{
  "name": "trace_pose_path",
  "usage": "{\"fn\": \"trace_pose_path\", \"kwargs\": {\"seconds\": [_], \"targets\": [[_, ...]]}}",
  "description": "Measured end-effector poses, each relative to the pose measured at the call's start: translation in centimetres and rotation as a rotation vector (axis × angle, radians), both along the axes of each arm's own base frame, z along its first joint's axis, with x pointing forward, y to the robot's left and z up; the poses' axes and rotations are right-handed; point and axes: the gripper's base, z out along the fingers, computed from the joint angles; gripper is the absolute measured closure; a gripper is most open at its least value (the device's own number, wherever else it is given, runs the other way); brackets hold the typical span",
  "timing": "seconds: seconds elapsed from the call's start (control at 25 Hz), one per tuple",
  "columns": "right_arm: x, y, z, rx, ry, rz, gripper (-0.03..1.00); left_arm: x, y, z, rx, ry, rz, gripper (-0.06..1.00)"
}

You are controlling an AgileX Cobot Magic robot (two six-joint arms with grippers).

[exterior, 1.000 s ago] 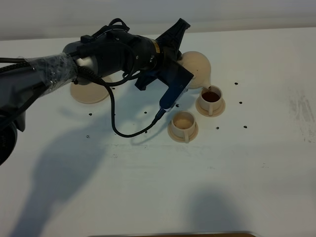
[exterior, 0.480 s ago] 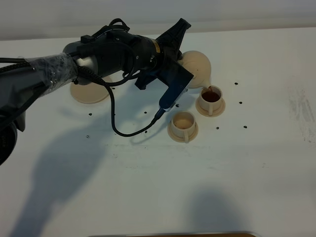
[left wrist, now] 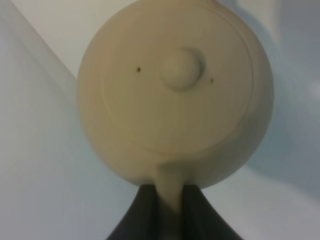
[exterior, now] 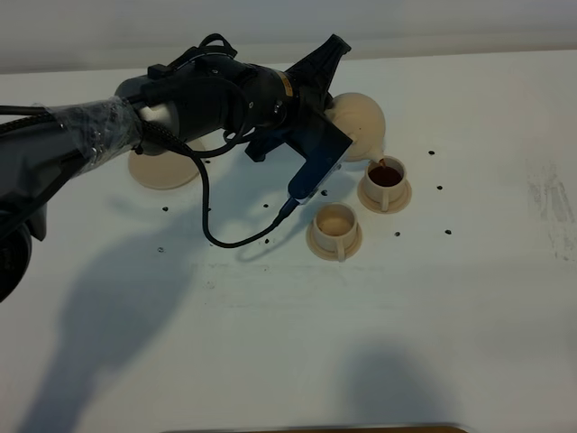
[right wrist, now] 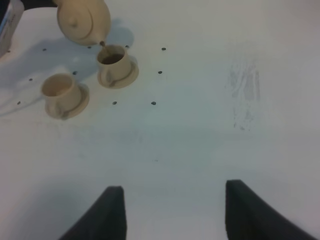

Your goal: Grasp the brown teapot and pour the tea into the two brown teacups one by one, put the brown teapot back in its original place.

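Note:
My left gripper (exterior: pixel 330 110) is shut on the loop handle of the brown teapot (exterior: pixel 359 124), which hangs tilted, spout down, over the far teacup (exterior: pixel 386 181). That cup holds dark tea. In the left wrist view the teapot (left wrist: pixel 175 92) fills the frame, lid knob facing the camera, with my two dark fingers (left wrist: pixel 195 215) clamped on its handle. The near teacup (exterior: pixel 334 227) looks empty. The flat round saucer (exterior: pixel 164 170) lies bare at the left, partly behind my arm. My right gripper (right wrist: pixel 172 210) is open and empty, well away from the cups (right wrist: pixel 116 64), and out of the high view.
A black cable (exterior: pixel 216 236) loops down from the left arm to its gripper, above the white table (exterior: pixel 270 343), just left of the near cup. Small dark specks dot the table around the cups. A scuffed patch (exterior: pixel 550 194) marks the far right.
The teapot has stayed tilted over the far cup with only a slight shift. The arms have barely moved.

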Motion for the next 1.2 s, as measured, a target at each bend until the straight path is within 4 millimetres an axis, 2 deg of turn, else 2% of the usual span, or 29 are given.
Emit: {"fn": "trace_pose_path", "kwargs": {"seconds": [1.2], "targets": [[0.0,0.0,0.0,0.0,0.0,0.0,0.53,0.09,-0.07,0.16,0.06,-0.064,-0.062,0.78]]}}
